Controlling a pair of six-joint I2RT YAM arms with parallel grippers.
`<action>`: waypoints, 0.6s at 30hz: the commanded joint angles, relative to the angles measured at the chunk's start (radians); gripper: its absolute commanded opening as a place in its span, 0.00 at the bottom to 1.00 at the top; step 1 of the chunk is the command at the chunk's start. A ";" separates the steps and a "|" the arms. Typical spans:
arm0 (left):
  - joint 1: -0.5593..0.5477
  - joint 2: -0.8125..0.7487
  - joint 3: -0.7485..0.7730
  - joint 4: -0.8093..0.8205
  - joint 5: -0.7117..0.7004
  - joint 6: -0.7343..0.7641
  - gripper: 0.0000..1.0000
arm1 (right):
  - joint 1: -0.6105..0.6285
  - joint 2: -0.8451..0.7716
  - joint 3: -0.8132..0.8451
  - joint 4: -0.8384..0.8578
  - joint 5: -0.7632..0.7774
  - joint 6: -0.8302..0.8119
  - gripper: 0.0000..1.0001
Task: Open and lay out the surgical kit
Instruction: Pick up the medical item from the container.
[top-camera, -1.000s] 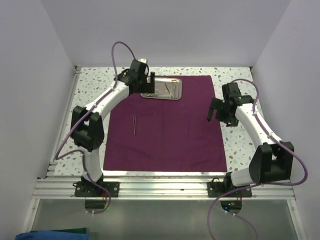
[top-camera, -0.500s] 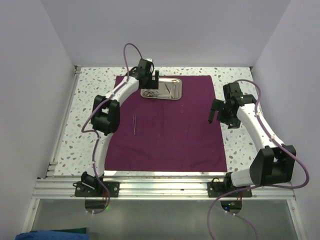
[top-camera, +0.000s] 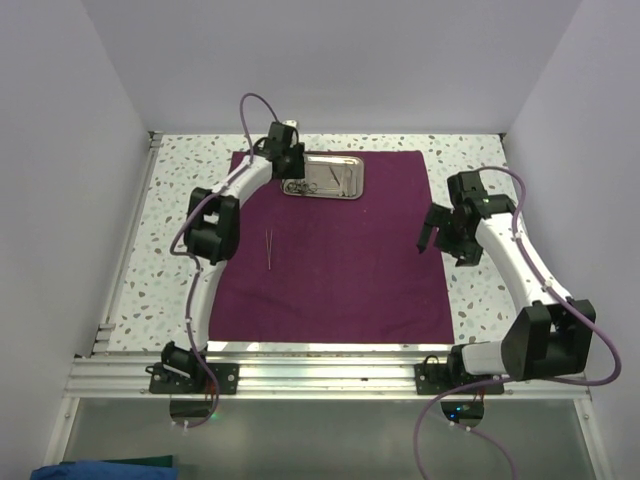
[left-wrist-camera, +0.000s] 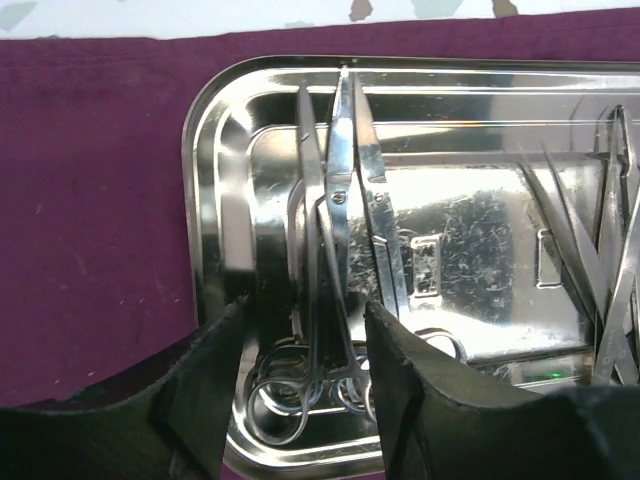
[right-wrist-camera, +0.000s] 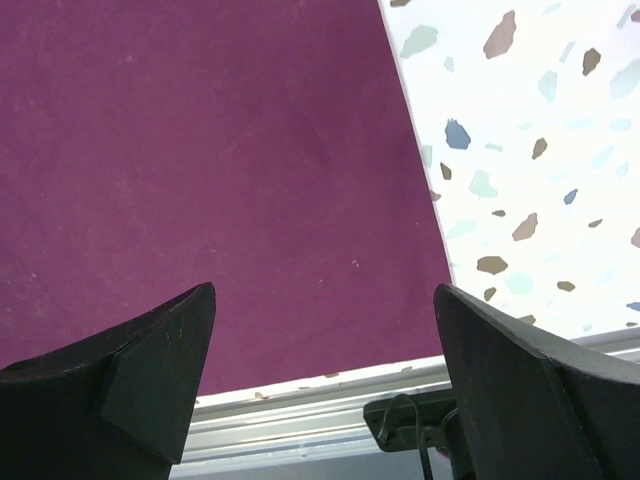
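The plum cloth (top-camera: 340, 260) lies spread flat on the table. At its far edge sits the steel tray (top-camera: 347, 182), holding ring-handled forceps (left-wrist-camera: 318, 210), scissors (left-wrist-camera: 365, 170) and more thin instruments (left-wrist-camera: 600, 260). One pair of tweezers (top-camera: 269, 248) lies alone on the cloth. My left gripper (top-camera: 292, 176) reaches down into the tray's left end (left-wrist-camera: 200, 130). Its jaws (left-wrist-camera: 305, 305) stand partly apart on either side of the forceps and scissors shafts, with gaps still showing. My right gripper (top-camera: 443, 243) hovers open and empty over the cloth's right edge (right-wrist-camera: 200, 150).
Speckled tabletop (top-camera: 180, 210) surrounds the cloth. An aluminium rail (top-camera: 320, 375) with the arm bases runs along the near edge and also shows in the right wrist view (right-wrist-camera: 330, 405). White walls close in the left, right and far sides.
My left gripper lowered over the tray's left end, and its jaws narrowed round the ring-handled instruments. The right arm drifted slightly nearer.
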 joint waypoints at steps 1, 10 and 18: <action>0.007 0.030 0.037 0.042 0.024 -0.007 0.55 | 0.002 -0.045 -0.015 -0.028 0.011 0.041 0.94; -0.020 0.075 0.029 -0.010 -0.049 0.022 0.52 | 0.001 -0.083 -0.054 -0.046 0.024 0.061 0.94; -0.028 0.176 0.080 -0.186 -0.194 0.023 0.31 | 0.002 -0.102 -0.074 -0.049 0.022 0.055 0.94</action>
